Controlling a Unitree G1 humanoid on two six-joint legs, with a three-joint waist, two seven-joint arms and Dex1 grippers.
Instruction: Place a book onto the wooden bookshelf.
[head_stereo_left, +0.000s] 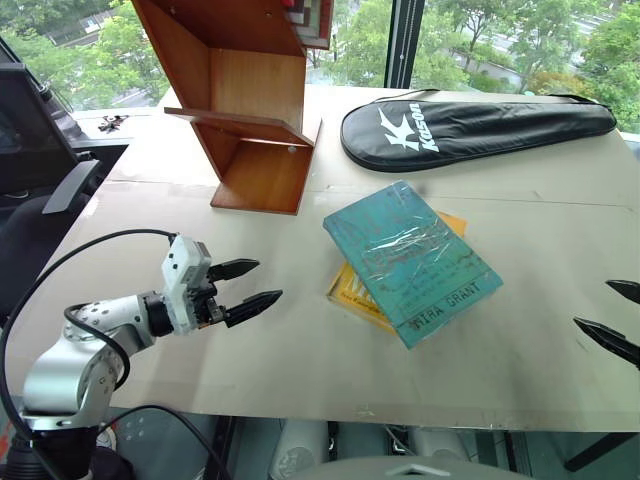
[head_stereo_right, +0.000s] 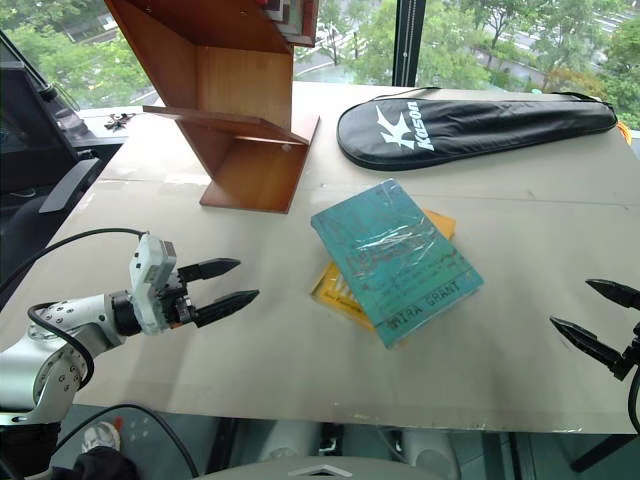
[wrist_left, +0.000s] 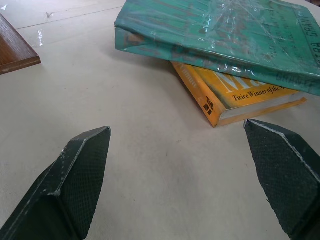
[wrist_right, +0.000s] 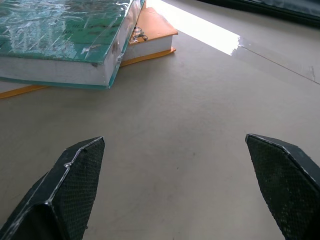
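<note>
both claws wide, the book flat on the table

at the far left a dark office chair (head_stereo_left: 40, 190) stands beside the table (head_stereo_left: 300, 340). the left gripper (head_stereo_left: 250, 288) hovers over the near left part of the table, pointing toward the books, its two black fingers spread wide and holding nothing. behind it, at the far left of the tabletop, stands the wooden bookshelf (head_stereo_left: 250, 110), its slanted panels reddish brown with a thin shelf board across; some book spines (head_stereo_left: 312, 15) show at its top.

in the middle lies the book (head_stereo_left: 410, 260), teal-green in glossy wrap, flat and askew on top of the yellow book (head_stereo_left: 360, 290), well apart from the bookshelf. the head views give the lettering along its near edge. the left wrist view adds what they hide: the yellow book's spine and white page edge under the overhang of the teal one, and the bookshelf's base corner (wrist_left: 15, 52). the right wrist view shows the teal book's pale page block and the orange cover corner (wrist_right: 152, 25) poking out behind.

behind the books, to the right, lies a black racket case (head_stereo_left: 470, 125). at the right edge the right gripper (head_stereo_right: 598, 318) hangs over the table, fingers spread wide, empty, apart from the books.
</note>
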